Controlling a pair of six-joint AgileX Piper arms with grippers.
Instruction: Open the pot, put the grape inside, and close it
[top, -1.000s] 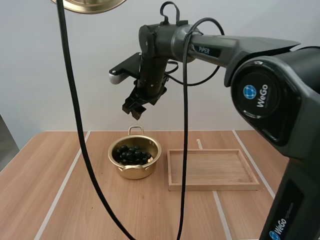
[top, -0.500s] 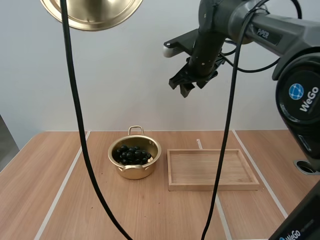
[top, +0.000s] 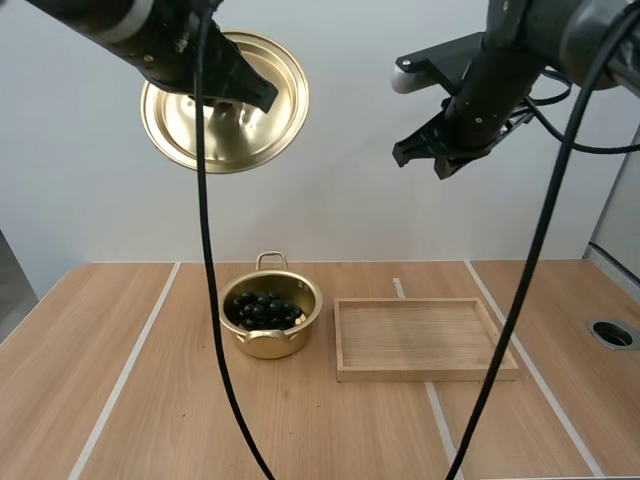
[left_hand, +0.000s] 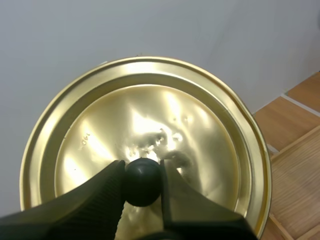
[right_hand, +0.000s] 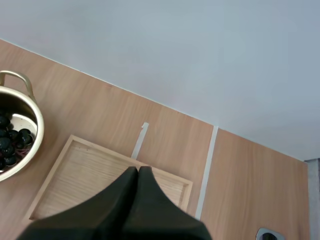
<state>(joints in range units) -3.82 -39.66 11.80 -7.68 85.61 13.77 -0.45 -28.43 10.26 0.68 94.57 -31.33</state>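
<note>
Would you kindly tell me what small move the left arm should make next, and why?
Probably lower the left pincer, shut on the knob of the lid, toward the pot. The grapes already lie inside the open pot, the lid hangs high above the table, and the right pincer is shut on nothing, up clear of the pot.

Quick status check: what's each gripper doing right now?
Left gripper: shut on the lid, held up in the air.
Right gripper: shut, holding nothing.
</note>
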